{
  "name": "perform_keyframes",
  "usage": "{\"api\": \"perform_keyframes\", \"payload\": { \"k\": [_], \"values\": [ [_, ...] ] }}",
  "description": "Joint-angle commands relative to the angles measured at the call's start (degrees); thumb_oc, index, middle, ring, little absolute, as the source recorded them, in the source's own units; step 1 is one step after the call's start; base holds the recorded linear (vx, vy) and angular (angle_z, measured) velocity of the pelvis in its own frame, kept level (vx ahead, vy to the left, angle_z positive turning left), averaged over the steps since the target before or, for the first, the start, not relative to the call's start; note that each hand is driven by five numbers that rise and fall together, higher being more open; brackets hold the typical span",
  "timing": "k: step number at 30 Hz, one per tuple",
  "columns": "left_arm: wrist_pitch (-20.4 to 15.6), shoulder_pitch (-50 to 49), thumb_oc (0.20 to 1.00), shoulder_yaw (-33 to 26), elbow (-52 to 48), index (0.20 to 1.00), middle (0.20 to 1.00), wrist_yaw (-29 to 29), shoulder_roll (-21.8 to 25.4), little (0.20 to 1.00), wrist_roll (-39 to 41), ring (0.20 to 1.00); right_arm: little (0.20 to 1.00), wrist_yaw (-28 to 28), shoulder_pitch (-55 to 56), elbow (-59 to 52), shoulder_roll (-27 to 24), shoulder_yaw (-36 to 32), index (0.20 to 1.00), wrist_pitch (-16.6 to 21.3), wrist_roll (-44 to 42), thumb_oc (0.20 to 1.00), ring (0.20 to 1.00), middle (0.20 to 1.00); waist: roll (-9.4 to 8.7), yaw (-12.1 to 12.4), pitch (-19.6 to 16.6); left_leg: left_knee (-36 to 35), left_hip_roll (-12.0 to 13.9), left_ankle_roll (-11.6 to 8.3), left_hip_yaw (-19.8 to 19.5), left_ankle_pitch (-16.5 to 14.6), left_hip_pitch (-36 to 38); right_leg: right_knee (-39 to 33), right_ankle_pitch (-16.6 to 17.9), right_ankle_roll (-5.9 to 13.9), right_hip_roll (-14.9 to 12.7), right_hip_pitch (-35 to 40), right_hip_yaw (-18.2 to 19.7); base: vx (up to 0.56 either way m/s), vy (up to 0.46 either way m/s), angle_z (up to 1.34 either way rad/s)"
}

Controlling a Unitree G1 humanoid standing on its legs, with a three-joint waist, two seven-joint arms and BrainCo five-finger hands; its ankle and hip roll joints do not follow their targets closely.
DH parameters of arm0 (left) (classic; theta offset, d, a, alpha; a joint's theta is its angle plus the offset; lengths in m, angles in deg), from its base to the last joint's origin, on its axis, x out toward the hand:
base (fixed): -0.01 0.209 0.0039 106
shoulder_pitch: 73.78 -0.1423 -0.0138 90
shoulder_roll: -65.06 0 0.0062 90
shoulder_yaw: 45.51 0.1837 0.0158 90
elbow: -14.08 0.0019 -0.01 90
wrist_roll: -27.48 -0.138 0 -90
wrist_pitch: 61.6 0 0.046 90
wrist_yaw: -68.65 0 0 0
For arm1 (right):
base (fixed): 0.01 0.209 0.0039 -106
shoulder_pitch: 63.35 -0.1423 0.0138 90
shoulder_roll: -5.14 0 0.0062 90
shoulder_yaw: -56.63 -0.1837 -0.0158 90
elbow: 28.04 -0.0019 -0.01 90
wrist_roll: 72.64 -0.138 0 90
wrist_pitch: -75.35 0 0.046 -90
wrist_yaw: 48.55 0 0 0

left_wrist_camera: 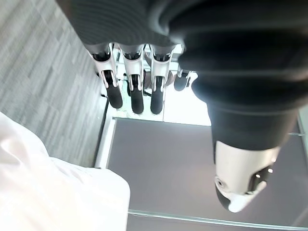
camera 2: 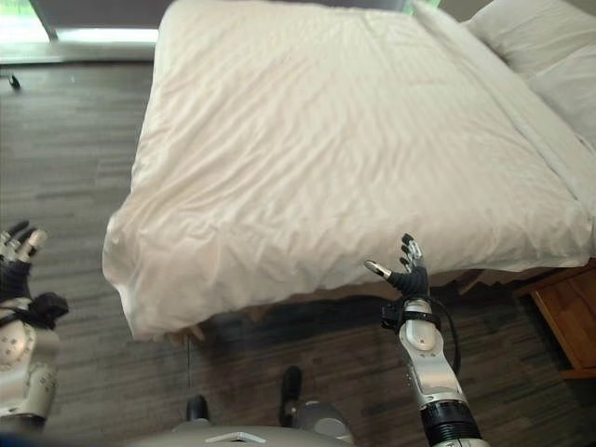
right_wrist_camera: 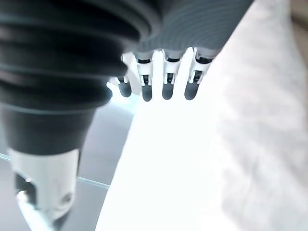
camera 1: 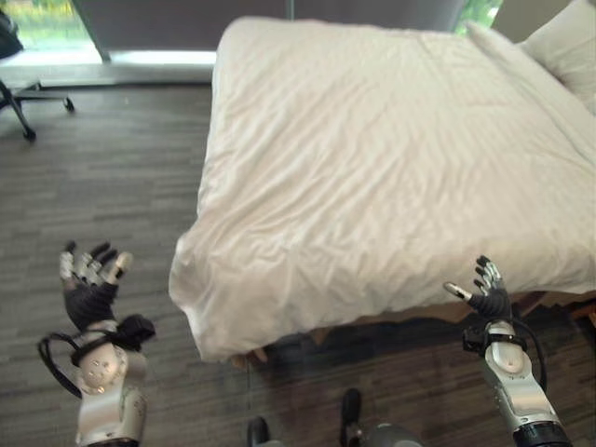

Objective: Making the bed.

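The white duvet (camera 1: 391,158) lies spread over the bed, its near corner (camera 1: 219,326) drooping toward the floor (camera 1: 112,177). The left hand (camera 1: 88,289) hangs over the floor, fingers relaxed and empty. The right hand (camera 2: 405,275), fingers apparently spread and empty, sits just beside the duvet's near edge. Risk: a one-sided tug there would skew the cover and slide it off the corner.

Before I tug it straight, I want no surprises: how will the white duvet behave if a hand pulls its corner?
The duvet is probably floppy: it drapes over the bed's edge in soft wrinkles. Likely it drags in folds rather than sliding flat.
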Motion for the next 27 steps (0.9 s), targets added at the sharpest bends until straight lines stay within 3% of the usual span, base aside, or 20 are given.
{"api": "perform_keyframes", "payload": {
  "k": [1, 2, 3, 4, 5, 7, 8, 9, 10, 12, 15, 19, 24, 26, 27],
  "values": [
    [-4.09, 1.56, 1.0, 0.25, -0.27, 1.0, 1.0, -0.97, -0.09, 1.0, 3.59, 1.0, 1.0, 2.15, -6.12, -2.19, -2.15, 1.66, 1.0, 4.24, 1.42, 1.0, 1.0, 1.0, -0.19, 1.49, 2.75, 6.82, 2.66, 1.42, -1.65, 1.54, -1.95, 2.88, -10.84, 2.97, -4.78, 4.55, 5.46, -0.08, -0.165, -0.47],
    [-4.01, 1.62, 1.0, 0.54, -0.17, 1.0, 1.0, -1.18, -0.92, 1.0, 4.0, 1.0, 1.0, 2.59, -6.56, -3.14, -2.41, 2.26, 1.0, 4.39, 1.6, 1.0, 1.0, 1.0, -0.68, 2.1, 3.79, 11.7, 2.69, 1.22, -3.37, 1.97, -4.2, 3.08, -11.27, 2.13, -4.51, 5.11, 5.48, -0.09, -0.167, -0.23],
    [-4.0, 1.69, 1.0, 0.52, -0.17, 1.0, 1.0, -1.18, -0.92, 1.0, 4.0, 1.0, 1.0, 2.59, -6.63, -3.14, -2.41, 2.24, 1.0, 4.38, 1.6, 1.0, 1.0, 1.0, -0.68, 1.96, 3.7, 11.99, 2.68, 1.23, -3.61, 2.08, -4.72, 3.05, -11.07, 2.08, -4.52, 4.86, 5.35, -0.05, -0.213, 0.13],
    [-4.09, 1.91, 1.0, 1.69, 0.4, 1.0, 1.0, -2.0, -1.84, 1.0, 5.0, 1.0, 1.0, 3.14, -6.98, -3.89, -2.81, 3.26, 1.0, 4.77, 1.06, 1.0, 1.0, 1.0, -1.84, 3.49, 5.72, 24.39, 1.96, 0.8, -7.19, 4.12, -10.74, 3.11, -11.92, 0.16, -4.44, 6.84, 4.77, -0.04, -0.2, 0.12],
    [-4.01, 2.14, 1.0, 2.3, 0.38, 1.0, 1.0, -2.68, -1.97, 1.0, 5.2, 1.0, 1.0, 3.4, -7.6, -3.88, -3.05, 3.88, 1.0, 4.65, 0.62, 1.0, 1.0, 1.0, -2.42, 4.46, 6.71, 31.27, 1.14, 0.98, -8.72, 4.8, -13.86, 2.84, -12.17, -0.62, -4.77, 8.12, 4.19, -0.04, -0.197, 0.14],
    [-3.97, 2.28, 1.0, 2.52, 0.57, 1.0, 1.0, -3.18, -1.89, 1.0, 5.17, 1.0, 1.0, 3.73, -7.92, -4.21, -3.21, 4.11, 1.0, 4.58, 0.4, 1.0, 1.0, 1.0, -2.89, 4.78, 7.07, 35.57, 0.32, 1.44, -9.3, 4.93, -16.07, 2.53, -12.21, -0.96, -5.16, 8.78, 3.5, 0.01, -0.074, 0.2],
    [-3.87, 2.07, 1.0, 2.87, 0.82, 1.0, 1.0, -3.58, -2.0, 1.0, 5.21, 1.0, 1.0, 4.1, -8.25, -4.29, -3.43, 4.34, 1.0, 4.45, 0.12, 1.0, 1.0, 1.0, -3.28, 5.06, 7.33, 38.63, -0.33, 1.77, -8.91, 4.36, -17.11, 2.38, -12.44, -1.17, -5.59, 9.33, 3.36, 0.08, -0.056, 0.14],
    [-3.46, 1.48, 1.0, 3.11, 0.91, 1.0, 1.0, -4.16, -1.91, 1.0, 4.44, 1.0, 1.0, 5.01, -8.63, -5.21, -3.51, 4.54, 1.0, 4.24, -1.12, 1.0, 1.0, 1.0, -3.34, 5.86, 8.0, 43.63, -3.04, 3.03, -7.51, -0.2, -20.43, 2.22, -13.02, -1.32, -6.01, 10.41, 3.13, 0.08, -0.02, 0.03],
    [-3.26, 1.23, 1.0, 2.97, 0.7, 1.0, 1.0, -4.36, -2.04, 1.0, 4.17, 1.0, 1.0, 5.3, -8.77, -5.58, -3.48, 4.38, 1.0, 4.2, -1.53, 1.0, 1.0, 1.0, -3.55, 5.99, 7.97, 43.85, -4.67, 3.46, -6.06, -1.08, -22.16, 2.26, -13.05, -1.38, -6.18, 10.21, 2.95, 0.09, 0.028, -0.45],
    [-3.06, 1.04, 1.0, 2.81, 0.28, 1.0, 1.0, -4.55, -2.26, 1.0, 3.75, 1.0, 1.0, 5.71, -8.92, -5.73, -3.44, 4.31, 1.0, 4.36, -2.17, 1.0, 1.0, 1.0, -3.45, 6.35, 7.82, 43.19, -5.89, 4.18, -3.95, -2.31, -23.9, 2.2, -13.43, -1.18, -6.17, 10.09, 2.91, 0.07, 0.047, -0.15],
    [-2.5, -0.01, 1.0, 2.57, -0.71, 1.0, 1.0, -5.41, -3.23, 1.0, 2.55, 1.0, 1.0, 6.48, -9.58, -5.7, -3.3, 4.84, 1.0, 4.44, -2.42, 1.0, 1.0, 1.0, -2.2, 7.5, 7.03, 30.39, -9.2, 6.87, 1.55, -4.22, -21.87, 2.26, -14.92, -0.47, -4.94, 10.51, 3.52, 0.15, 0.155, 0.31],
    [-2.05, 0.17, 1.0, 4.05, -0.17, 1.0, 1.0, -6.28, -2.04, 1.0, 0.03, 1.0, 1.0, 7.81, -10.58, -5.8, -2.89, 5.37, 1.0, 4.65, -1.66, 1.0, 1.0, 1.0, -1.02, 8.61, 5.23, 12.75, -10.21, 6.27, -0.34, 0.71, -17.32, 4.15, -16.94, 1.08, -4.01, 12.27, 2.58, 0.25, 0.2, -0.14],
    [-1.26, 1.23, 1.0, 6.25, -1.11, 1.0, 1.0, -6.56, -0.53, 1.0, -1.88, 1.0, 1.0, 7.78, -9.95, -5.35, -0.14, 5.76, 1.0, 4.49, -0.29, 1.0, 1.0, 1.0, -3.26, 8.2, 3.34, 5.0, -11.39, 8.14, -2.37, 2.19, -10.98, 8.84, -16.8, 3.74, -6.17, 11.17, 2.17, 0.24, 0.166, -0.08],
    [-0.14, 2.92, 1.0, 7.49, -0.66, 1.0, 1.0, -6.32, 1.85, 1.0, -2.85, 1.0, 1.0, 7.57, -9.19, -5.14, 1.37, 5.74, 1.0, 4.23, 0.0, 1.0, 1.0, 1.0, -4.23, 7.84, 3.28, 2.71, -11.78, 9.47, -2.54, 1.07, -7.68, 17.29, -14.38, 6.39, -8.26, 8.53, 1.76, 0.22, 0.218, 0.26],
    [-0.12, 2.96, 1.0, 7.51, -0.65, 1.0, 1.0, -6.3, 1.91, 1.0, -2.86, 1.0, 1.0, 7.57, -9.18, -5.15, 1.43, 5.7, 1.0, 4.23, 0.01, 1.0, 1.0, 1.0, -4.38, 7.9, 3.27, 2.59, -11.94, 9.56, -2.48, 1.15, -7.68, 17.94, -14.71, 6.5, -8.47, 8.17, 1.86, 0.13, 0.133, 0.18]
  ]
}}
